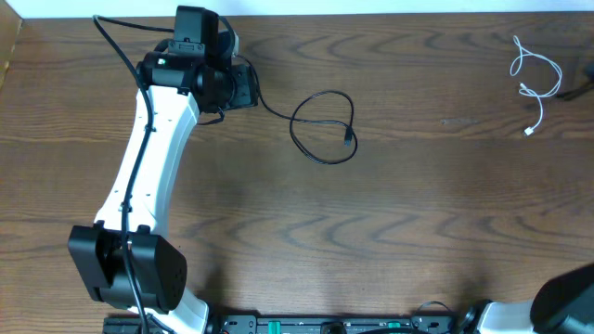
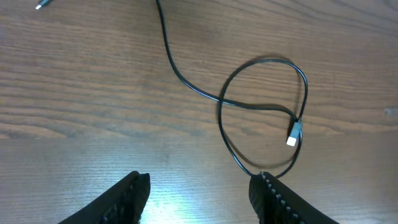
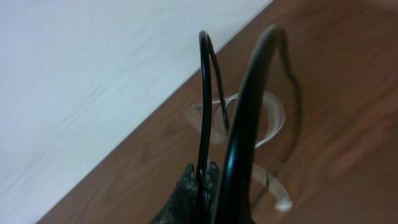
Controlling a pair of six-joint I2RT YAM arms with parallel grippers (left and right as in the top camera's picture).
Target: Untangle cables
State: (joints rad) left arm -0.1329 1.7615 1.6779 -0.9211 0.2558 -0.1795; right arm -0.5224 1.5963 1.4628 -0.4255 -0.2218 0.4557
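Note:
The black cable lies in one loop at mid table, its plug inside the loop and its tail running left to my left gripper. In the left wrist view the loop crosses itself once, its silver plug lies flat, and the open, empty left gripper has its right fingertip at the loop's near edge. The white cable lies loosely coiled at the far right. It shows blurred behind my right gripper, whose fingers are closed, with a thin black cable along their seam.
A black cable held by my right gripper arcs across the right wrist view. The table's far edge and a white wall are just beyond the white cable. The right arm shows at the bottom right corner. The left arm crosses the left side.

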